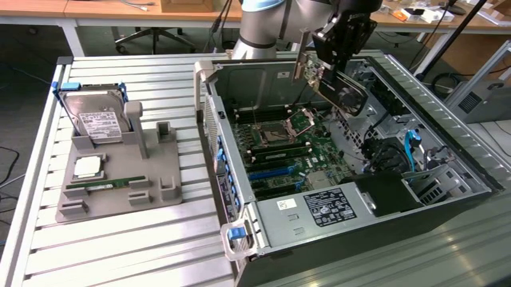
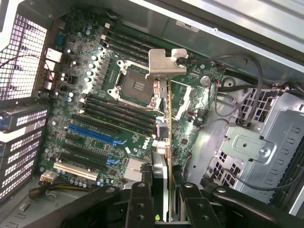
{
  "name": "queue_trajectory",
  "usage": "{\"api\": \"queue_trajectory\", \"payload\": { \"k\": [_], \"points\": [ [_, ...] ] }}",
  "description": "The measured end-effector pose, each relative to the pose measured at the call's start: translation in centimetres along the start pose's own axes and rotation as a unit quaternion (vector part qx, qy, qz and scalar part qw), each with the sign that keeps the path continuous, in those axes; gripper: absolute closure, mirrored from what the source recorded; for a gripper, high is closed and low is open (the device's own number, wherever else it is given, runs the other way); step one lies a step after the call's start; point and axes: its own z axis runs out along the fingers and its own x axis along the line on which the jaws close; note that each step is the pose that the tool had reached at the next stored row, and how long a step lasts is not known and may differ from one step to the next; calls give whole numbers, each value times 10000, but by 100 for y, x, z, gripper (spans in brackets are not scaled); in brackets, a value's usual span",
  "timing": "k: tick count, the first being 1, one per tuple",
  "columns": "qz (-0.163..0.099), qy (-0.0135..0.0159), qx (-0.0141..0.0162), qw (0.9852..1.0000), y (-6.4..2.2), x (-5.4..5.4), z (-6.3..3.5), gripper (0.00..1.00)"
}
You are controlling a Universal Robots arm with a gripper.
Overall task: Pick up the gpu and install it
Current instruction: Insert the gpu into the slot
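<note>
gripper (image 1: pixel 339 45) clamps the gpu (image 1: pixel 343 91) near its middle, jaws narrowed onto the board. card hangs tilted in the air inside the open computer case (image 1: pixel 207 119), over the motherboard (image 1: pixel 319 155), silver bracket (image 2: pixel 166 64) at its far end. a hard drive (image 1: pixel 96 119) and ram stick (image 1: pixel 108 184) sit on the grey holder (image 1: pixel 160 191) at the exterior view's left.

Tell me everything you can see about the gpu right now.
The gpu is a thin, flat rectangular card with a dark board and a silver metal bracket bent over at one end. The gripper is shut on its two flat faces near the middle of its length. It hangs tilted inside the open computer case, above the motherboard, and appears edge-on in the wrist view. It sits in no slot, and nothing but the gripper appears to touch it.
</note>
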Motion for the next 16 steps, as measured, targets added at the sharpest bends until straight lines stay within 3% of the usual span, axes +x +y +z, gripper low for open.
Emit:
{"api": "queue_trajectory", "payload": {
  "k": [16],
  "points": [
    [-308, -36, -11, 9995, 0, 0, 0, 73]
  ]
}}
